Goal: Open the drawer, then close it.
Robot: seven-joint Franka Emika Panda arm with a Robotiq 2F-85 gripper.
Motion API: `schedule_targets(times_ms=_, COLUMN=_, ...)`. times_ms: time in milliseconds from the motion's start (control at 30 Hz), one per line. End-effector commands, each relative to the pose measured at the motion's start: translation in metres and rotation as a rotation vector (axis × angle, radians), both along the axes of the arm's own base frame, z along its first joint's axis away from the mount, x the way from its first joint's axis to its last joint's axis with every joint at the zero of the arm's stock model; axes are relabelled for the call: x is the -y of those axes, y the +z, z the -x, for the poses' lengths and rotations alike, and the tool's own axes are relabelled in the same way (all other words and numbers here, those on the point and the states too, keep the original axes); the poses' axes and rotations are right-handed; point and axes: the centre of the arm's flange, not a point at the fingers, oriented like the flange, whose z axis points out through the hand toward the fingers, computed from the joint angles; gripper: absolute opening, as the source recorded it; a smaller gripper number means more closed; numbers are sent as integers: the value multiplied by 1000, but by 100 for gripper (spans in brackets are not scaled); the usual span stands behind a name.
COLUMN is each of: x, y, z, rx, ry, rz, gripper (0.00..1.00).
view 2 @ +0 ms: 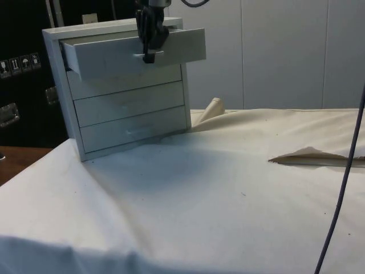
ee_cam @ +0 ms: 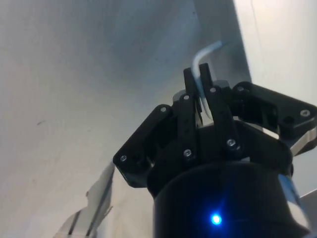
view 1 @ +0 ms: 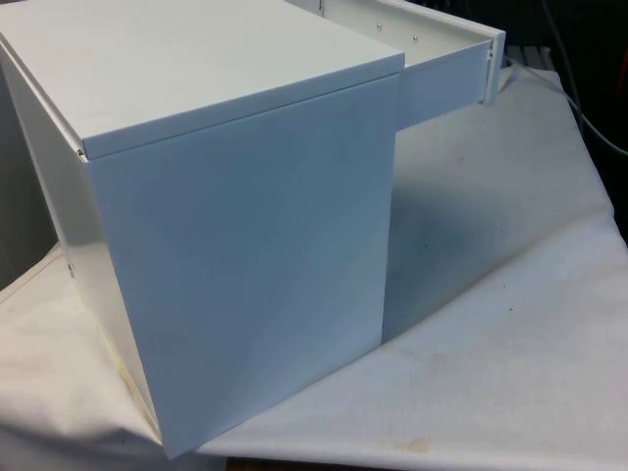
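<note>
My gripper [view 2: 149, 56] clenches the handle [ee_cam: 203, 62] of the pulled-out top drawer [view 2: 134, 51] of the white chest [view 1: 245, 245].

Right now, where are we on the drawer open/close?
Opening looks done: the top drawer stands pulled out of the white chest, also seen in the front view. In hand: the tool is shut on the drawer's handle. Left: push the drawer back flush with the three lower ones and let go.
</note>
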Motion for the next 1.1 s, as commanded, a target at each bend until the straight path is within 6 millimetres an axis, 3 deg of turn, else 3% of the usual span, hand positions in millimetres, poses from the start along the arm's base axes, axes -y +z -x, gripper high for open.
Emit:
schedule_targets(times_ms=0, x=2, y=0, z=4, rx=7, ry=-4, rz=19, gripper=1)
schedule_targets(times_ms=400, x=-16, y=-3, z=13, rx=10, ry=13, rz=58, gripper=1)
schedule_targets(times_ms=433, x=-15, y=-4, z=6, rx=5, ry=14, rz=49, gripper=1)
schedule_targets(times_ms=467, x=-19, y=-4, z=14, rx=7, ry=14, rz=63, gripper=1)
schedule_targets(times_ms=700, x=-33, y=-6, z=20, rx=-2, ry=22, rz=82, gripper=1)
schedule_targets(times_ms=733, x=-31, y=-7, z=11, rx=-5, ry=21, rz=72, gripper=1)
schedule_targets(times_ms=767, x=-35, y=-6, z=21, rx=-2, ry=23, rz=85, gripper=1)
schedule_targets(times_ms=900, x=-41, y=-8, z=24, rx=3, ry=25, rz=96, gripper=1)
schedule_targets(times_ms=933, x=-37, y=-8, z=14, rx=5, ry=24, rz=89, gripper=1)
schedule_targets(times_ms=967, x=-42, y=-8, z=24, rx=5, ry=25, rz=99, gripper=1)
schedule_targets(times_ms=1067, x=-45, y=-9, z=25, rx=12, ry=23, rz=106, gripper=1)
